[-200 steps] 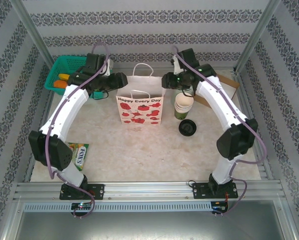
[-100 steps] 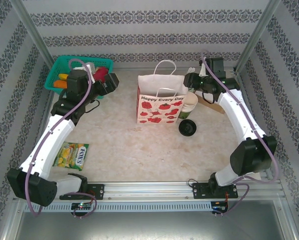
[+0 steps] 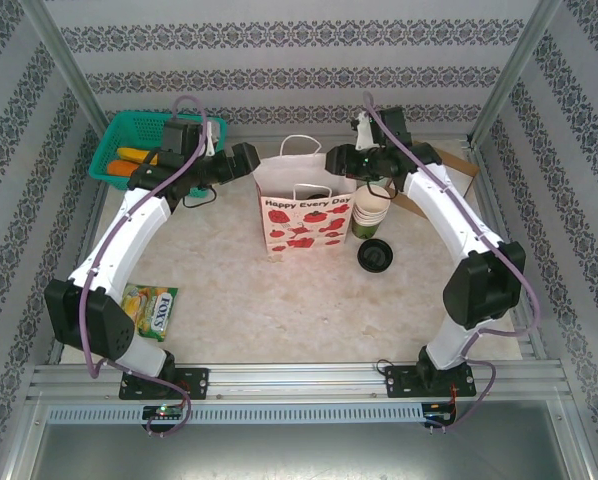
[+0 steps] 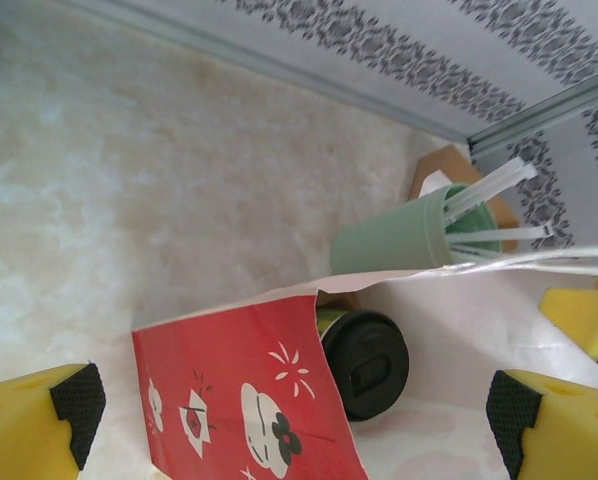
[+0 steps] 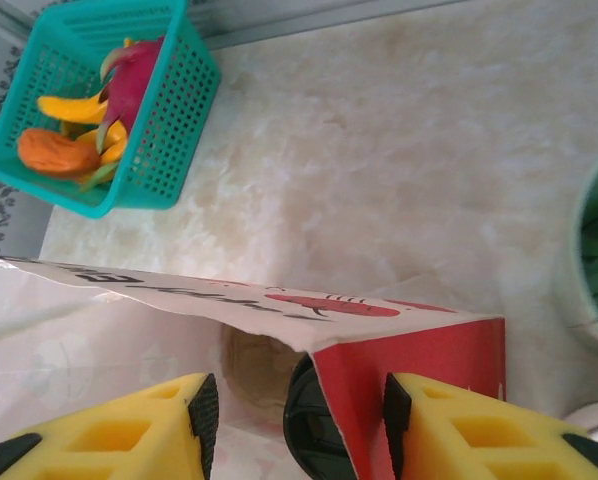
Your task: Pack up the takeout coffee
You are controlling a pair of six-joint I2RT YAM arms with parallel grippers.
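Hovering at the paper bag's [image 3: 299, 225] left top corner, the left gripper [image 3: 249, 160] held its jaws spread wide on nothing (clear of the rim, it seemed). Further right, the takeout coffee [image 4: 367, 362] stood down inside the bag, black lid toward the opening, so packing looked all but done. At the right rim the right gripper [image 3: 336, 160] was part-open and clear of the coffee, likely because a straw was still left to carry.

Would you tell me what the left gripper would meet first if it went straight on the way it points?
Most likely the paper bag: its red side panel lies straight ahead of the open left gripper. The coffee appears to sit behind it.
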